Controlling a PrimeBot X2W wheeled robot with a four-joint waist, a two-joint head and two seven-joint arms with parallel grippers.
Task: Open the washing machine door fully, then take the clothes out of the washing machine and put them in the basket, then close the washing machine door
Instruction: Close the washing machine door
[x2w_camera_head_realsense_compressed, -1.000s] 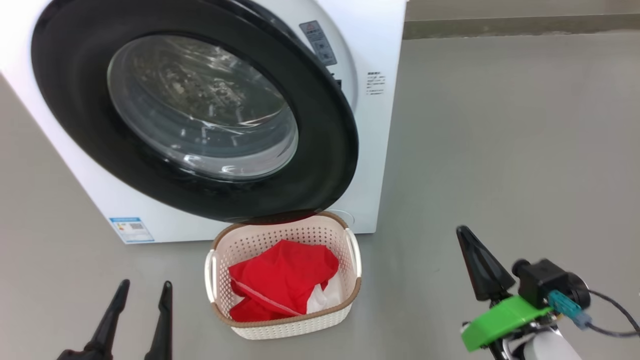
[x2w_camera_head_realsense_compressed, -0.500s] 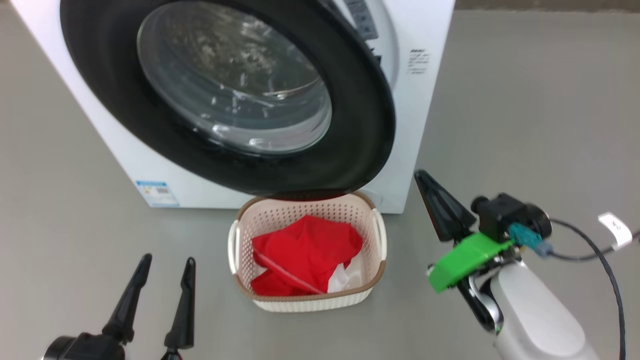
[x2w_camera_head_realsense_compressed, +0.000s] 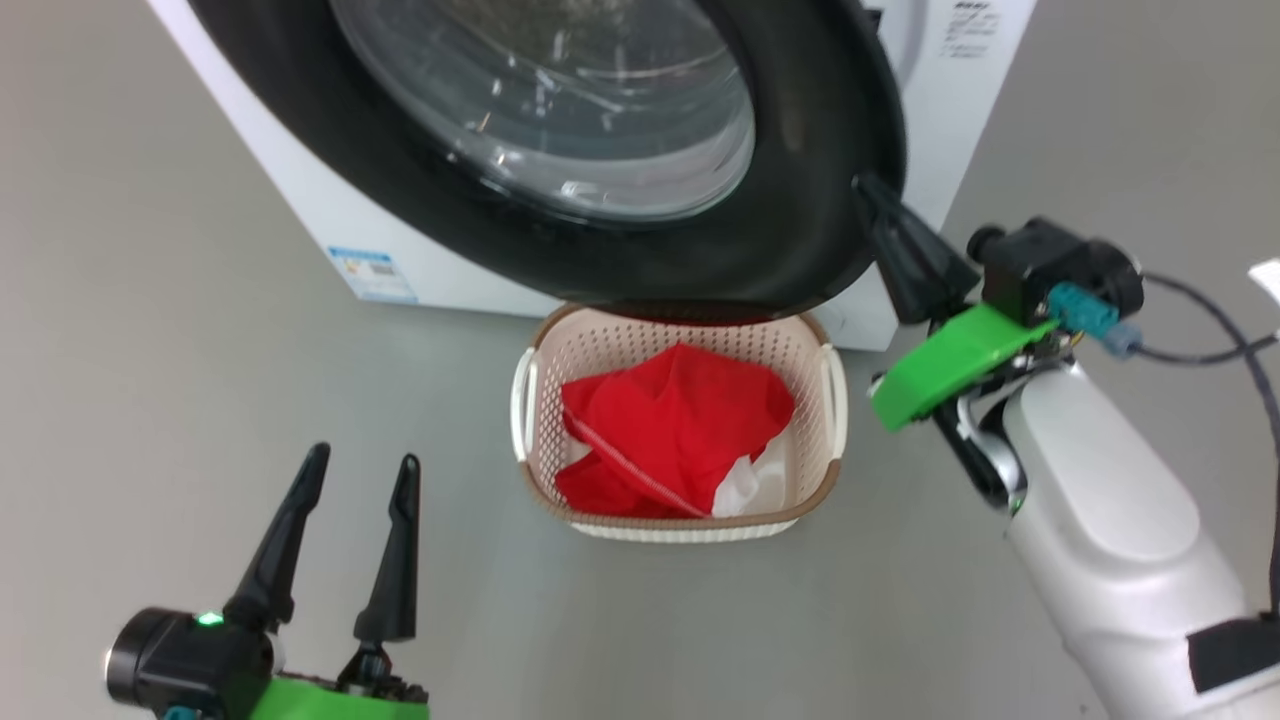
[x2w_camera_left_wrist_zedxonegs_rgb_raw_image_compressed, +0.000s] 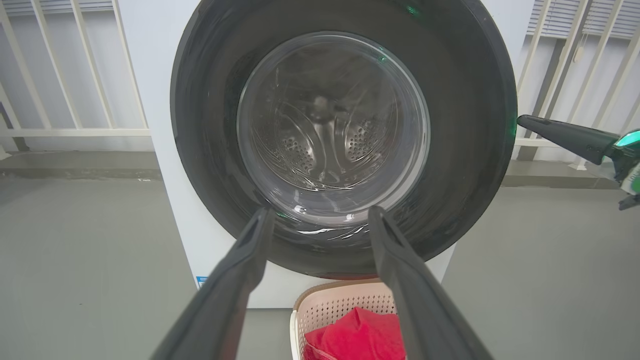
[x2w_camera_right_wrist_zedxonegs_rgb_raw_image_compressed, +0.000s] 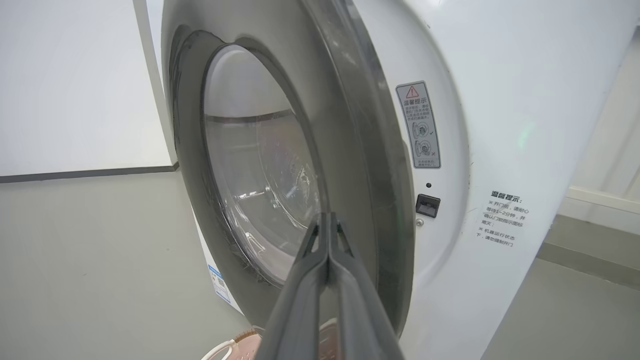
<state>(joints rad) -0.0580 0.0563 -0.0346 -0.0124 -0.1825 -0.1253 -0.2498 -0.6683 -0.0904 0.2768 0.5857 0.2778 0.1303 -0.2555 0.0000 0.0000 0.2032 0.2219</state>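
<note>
Two pincers: right pincer (x2w_camera_head_realsense_compressed: 868, 192) shut, tip at the washing machine door (x2w_camera_head_realsense_compressed: 800, 230) rim; left pincer (x2w_camera_head_realsense_compressed: 363, 460) wide open, with nothing between its fingers. Tip could skid off the glossy rim, leaving it ajar.

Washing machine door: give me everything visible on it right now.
Large round door with a wide glossy black rim and a bulging clear glass bowl showing the perforated steel drum. It stands ajar, its right edge off the white washing machine front. The shut right gripper sits at that edge; contact unclear. Its lower edge overhangs the cream perforated basket.
</note>
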